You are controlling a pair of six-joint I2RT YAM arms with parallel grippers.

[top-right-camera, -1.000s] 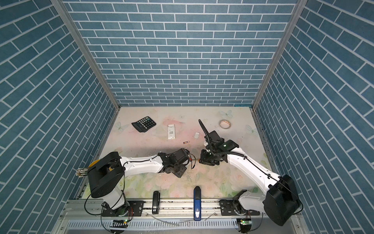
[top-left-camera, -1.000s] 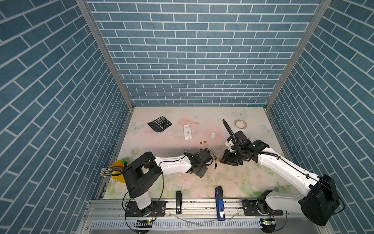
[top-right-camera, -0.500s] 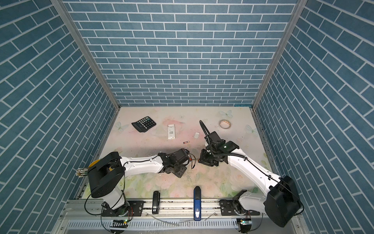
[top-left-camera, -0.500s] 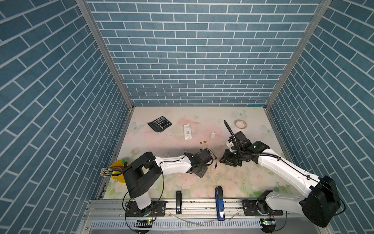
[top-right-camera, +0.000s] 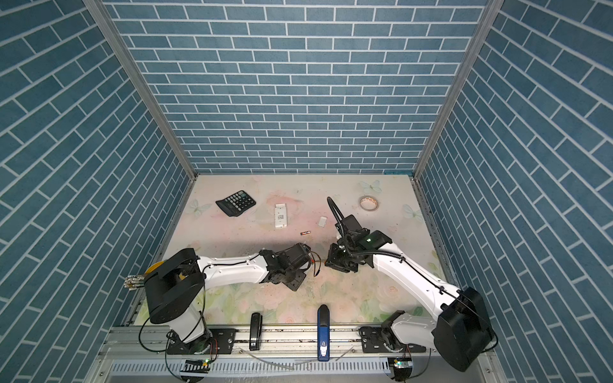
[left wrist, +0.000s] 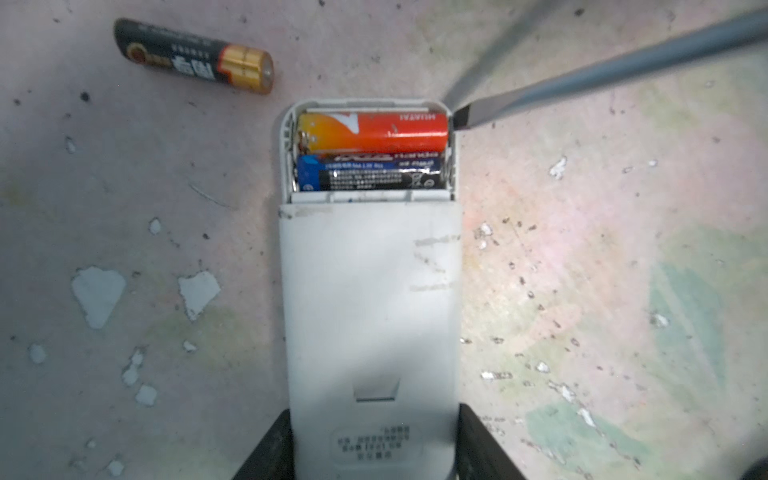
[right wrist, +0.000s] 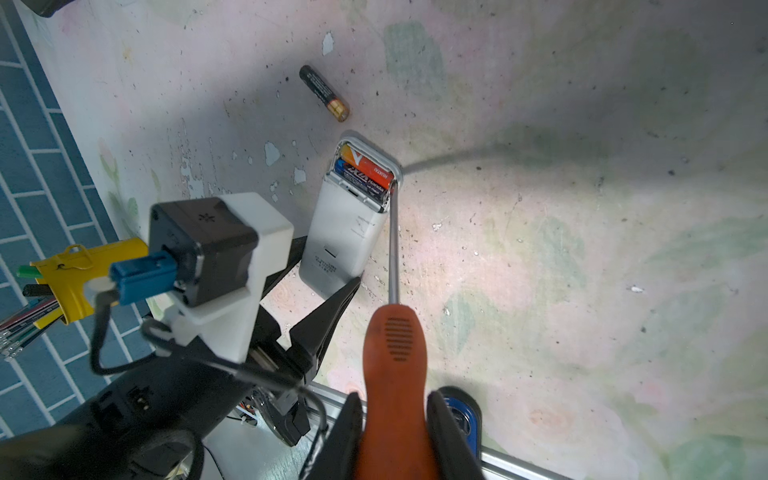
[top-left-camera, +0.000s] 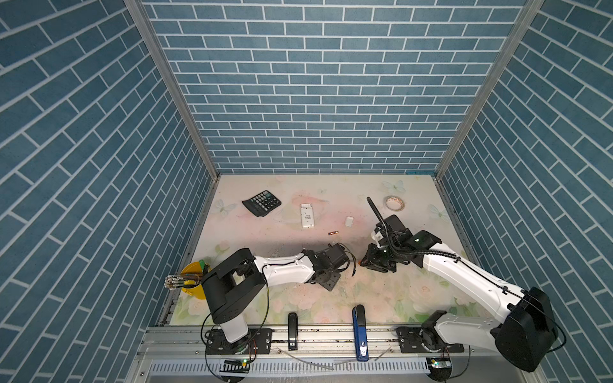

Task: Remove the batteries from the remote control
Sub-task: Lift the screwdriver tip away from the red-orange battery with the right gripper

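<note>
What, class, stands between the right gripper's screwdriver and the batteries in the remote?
Nothing visible. The compartment of the remote is uncovered; the screwdriver tip sits at its corner beside the orange battery, blue battery alongside.

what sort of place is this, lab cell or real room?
Likely a robot test cell, not a real room: brick-pattern panels box in a floral tabletop, and the left arm and right arm are mounted on an aluminium rail at its front.
</note>
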